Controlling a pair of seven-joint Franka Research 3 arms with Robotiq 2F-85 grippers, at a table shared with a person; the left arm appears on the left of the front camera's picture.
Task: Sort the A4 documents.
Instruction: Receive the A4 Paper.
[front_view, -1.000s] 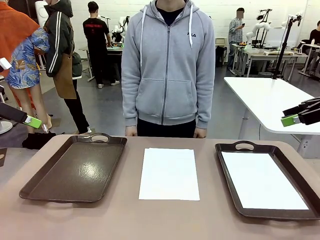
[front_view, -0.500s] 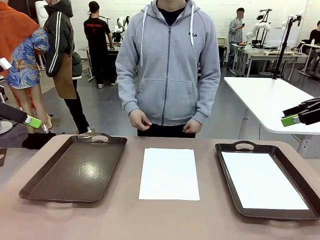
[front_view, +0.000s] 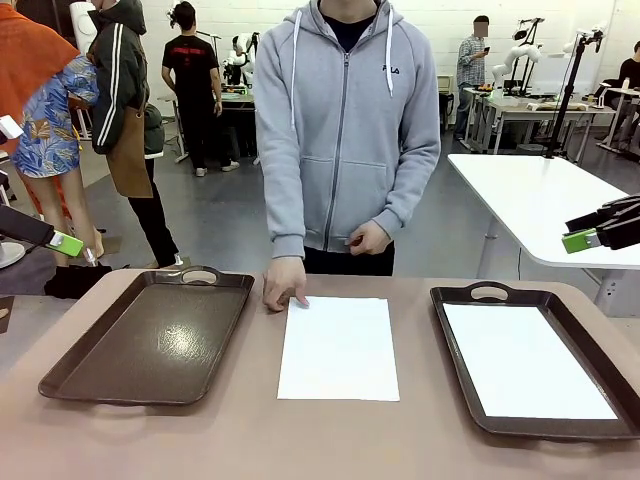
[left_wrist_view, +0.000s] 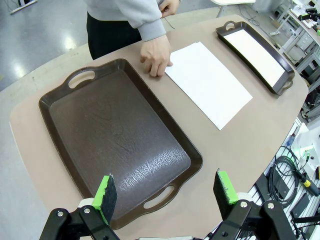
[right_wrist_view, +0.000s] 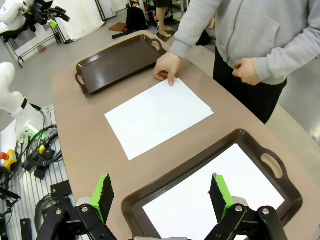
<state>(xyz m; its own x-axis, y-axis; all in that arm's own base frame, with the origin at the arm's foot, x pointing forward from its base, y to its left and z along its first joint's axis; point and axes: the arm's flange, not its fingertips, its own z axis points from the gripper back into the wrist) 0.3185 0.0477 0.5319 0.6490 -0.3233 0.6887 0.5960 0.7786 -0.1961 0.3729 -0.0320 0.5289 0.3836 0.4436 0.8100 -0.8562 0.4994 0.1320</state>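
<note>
Jaws, left and right, gape empty; thin white sheet (front_view: 338, 347) lies between glossy brown rectangular trays (front_view: 150, 340).

Left tool (left_wrist_view: 164, 185): jaws spread wide, nothing between the green pads, held high by the tabletop's left edge.
Right tool (right_wrist_view: 161, 186): jaws equally wide, empty, raised by the tabletop's right edge.
Lowered hand (front_view: 284, 283): the person's, arm stretched down, fingertips on the tabletop near its far edge.
Other hand (front_view: 370, 238): the person's, loosely curled at the waist.
</note>
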